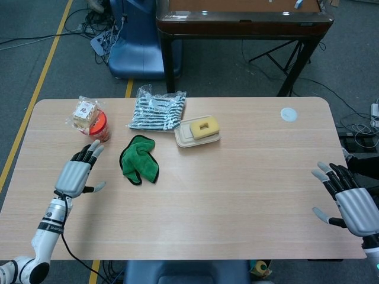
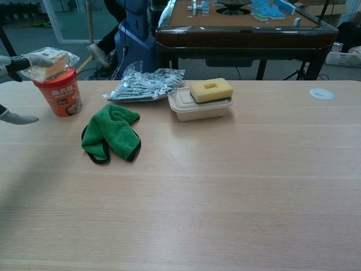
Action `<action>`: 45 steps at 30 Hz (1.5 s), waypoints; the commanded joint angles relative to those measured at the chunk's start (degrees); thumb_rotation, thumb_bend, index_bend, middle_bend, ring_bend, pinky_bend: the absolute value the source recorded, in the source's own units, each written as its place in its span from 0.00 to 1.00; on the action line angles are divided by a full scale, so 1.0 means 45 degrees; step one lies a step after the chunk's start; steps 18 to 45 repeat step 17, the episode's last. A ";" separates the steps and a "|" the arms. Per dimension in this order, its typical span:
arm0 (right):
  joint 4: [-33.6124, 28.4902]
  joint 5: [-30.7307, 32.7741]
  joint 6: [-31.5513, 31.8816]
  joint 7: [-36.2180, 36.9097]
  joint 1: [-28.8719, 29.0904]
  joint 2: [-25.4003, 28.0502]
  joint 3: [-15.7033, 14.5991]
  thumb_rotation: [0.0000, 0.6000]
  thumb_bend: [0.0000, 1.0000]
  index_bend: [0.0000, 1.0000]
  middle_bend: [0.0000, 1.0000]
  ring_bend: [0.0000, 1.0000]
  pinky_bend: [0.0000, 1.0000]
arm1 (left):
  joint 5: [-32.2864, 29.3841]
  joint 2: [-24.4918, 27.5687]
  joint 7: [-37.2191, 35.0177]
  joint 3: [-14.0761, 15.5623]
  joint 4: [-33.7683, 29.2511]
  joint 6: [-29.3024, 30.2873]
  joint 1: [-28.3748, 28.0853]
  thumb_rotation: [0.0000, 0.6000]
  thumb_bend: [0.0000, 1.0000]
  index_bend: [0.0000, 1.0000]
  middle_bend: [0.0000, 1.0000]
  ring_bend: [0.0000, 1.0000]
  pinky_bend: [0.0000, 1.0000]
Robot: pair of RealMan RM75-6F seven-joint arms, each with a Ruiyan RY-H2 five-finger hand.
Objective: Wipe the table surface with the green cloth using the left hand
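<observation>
Green cloth (image 1: 140,160) lies crumpled on the worktop (image 1: 237,195), in its left half and nearer the far edge than the near one; nothing holds it. In the chest view the same cloth (image 2: 109,132) shows folded over itself with a dark border.

Left hand (image 1: 76,173) hovers over the worktop near the left edge, apart from the cloth, fingers spread and holding nothing. In the chest view only its fingertips (image 2: 17,118) enter at the left border.

Right hand (image 1: 349,200) sits at the near right corner, fingers spread, palm empty, well apart from the cloth.

Other items noted:
- Red cup (image 1: 99,127) with a wrapped snack (image 1: 85,112) resting on top, near the far left corner.
- Striped bag (image 1: 157,109) in clear plastic, at the far edge, just beyond the cloth.
- Pale tray (image 1: 195,136) touching the bag's right side, with a yellow sponge (image 1: 204,127) on it.
- Small white disc (image 1: 288,114) near the far right corner.
</observation>
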 commanded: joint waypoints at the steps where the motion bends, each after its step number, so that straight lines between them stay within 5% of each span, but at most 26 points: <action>1: 0.0089 -0.0088 -0.0216 0.0013 0.0134 -0.0072 -0.0065 1.00 0.29 0.09 0.09 0.00 0.00 | 0.0051 0.0449 -0.0171 0.0292 -0.0610 0.1023 0.0925 1.00 0.17 0.00 0.00 0.01 0.16; 17: 0.0814 -0.1270 -0.0189 0.0332 0.0730 -0.0699 -0.0198 1.00 0.29 0.11 0.12 0.00 0.00 | 0.1555 0.1019 -0.0552 0.1287 -0.1316 0.4936 0.4356 1.00 0.17 0.01 0.00 0.01 0.16; 45: 0.0814 -0.1270 -0.0189 0.0332 0.0730 -0.0699 -0.0198 1.00 0.29 0.11 0.12 0.00 0.00 | 0.1555 0.1019 -0.0552 0.1287 -0.1316 0.4936 0.4356 1.00 0.17 0.01 0.00 0.01 0.16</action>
